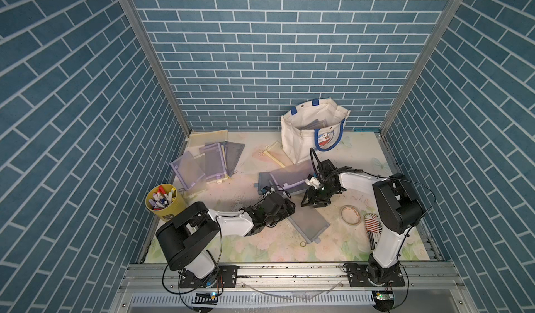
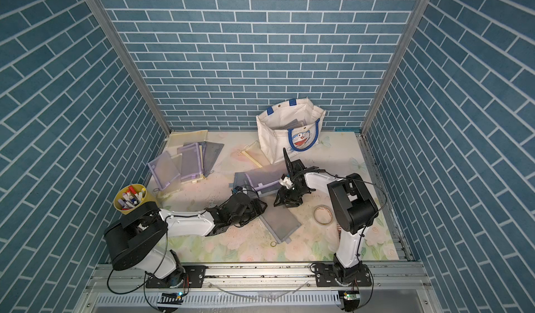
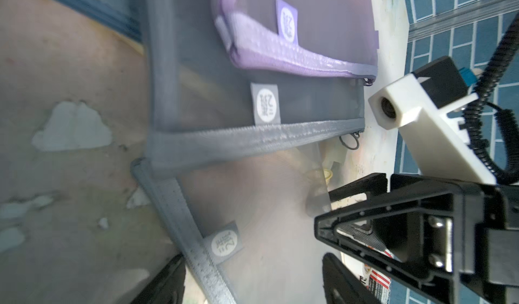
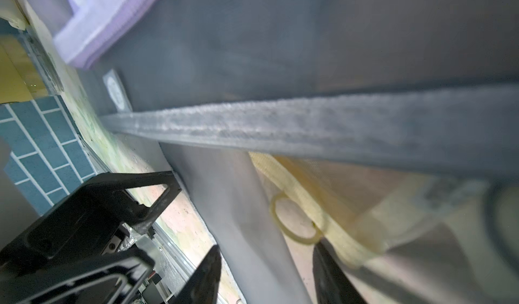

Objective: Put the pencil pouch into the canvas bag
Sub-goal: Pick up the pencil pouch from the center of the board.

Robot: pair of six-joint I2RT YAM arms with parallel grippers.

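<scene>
The canvas bag (image 1: 301, 140) (image 2: 275, 143) stands open at the back right, with flat pouches inside. A grey mesh pencil pouch (image 1: 311, 224) (image 2: 282, 224) lies near the table's middle. My left gripper (image 1: 291, 210) (image 3: 255, 285) is at its left corner, jaws wide apart astride the zipper edge (image 3: 193, 249). My right gripper (image 1: 314, 204) (image 4: 269, 277) stands over the pouch's far edge. Its fingers are apart, with a fold of grey mesh (image 4: 247, 232) between them and no visible pinch. In the left wrist view the right gripper (image 3: 365, 204) shows close by.
Just behind lies another grey pouch (image 1: 265, 181) with a purple one (image 1: 289, 175) on top. A pile of pouches (image 1: 208, 164) sits back left, with a yellow pouch (image 1: 275, 152) by the bag. A yellow cup of markers (image 1: 162, 200) stands left, and a tape roll (image 1: 350, 214) lies right.
</scene>
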